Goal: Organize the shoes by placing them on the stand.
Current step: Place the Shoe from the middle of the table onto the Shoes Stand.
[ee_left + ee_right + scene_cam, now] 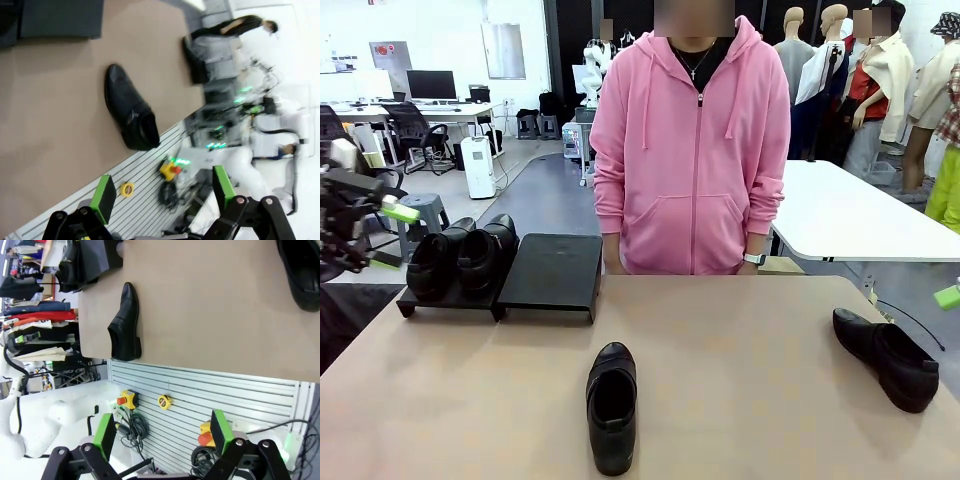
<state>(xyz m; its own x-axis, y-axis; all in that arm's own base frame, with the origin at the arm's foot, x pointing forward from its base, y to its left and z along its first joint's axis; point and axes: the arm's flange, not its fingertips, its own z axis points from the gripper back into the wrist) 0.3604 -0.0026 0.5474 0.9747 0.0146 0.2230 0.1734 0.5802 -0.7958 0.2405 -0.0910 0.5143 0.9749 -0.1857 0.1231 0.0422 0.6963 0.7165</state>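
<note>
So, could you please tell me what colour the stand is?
Matte black; the stand shows best in the front view.

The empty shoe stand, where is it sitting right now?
In the front view, the empty stand sits at the table's far edge, left of centre, beside the second stand holding two shoes, just before the person in pink.

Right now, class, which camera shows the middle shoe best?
The front view: the middle shoe lies whole, sharp and close. The left wrist view shows it slightly blurred; the right wrist view, smaller, side-on.
</note>
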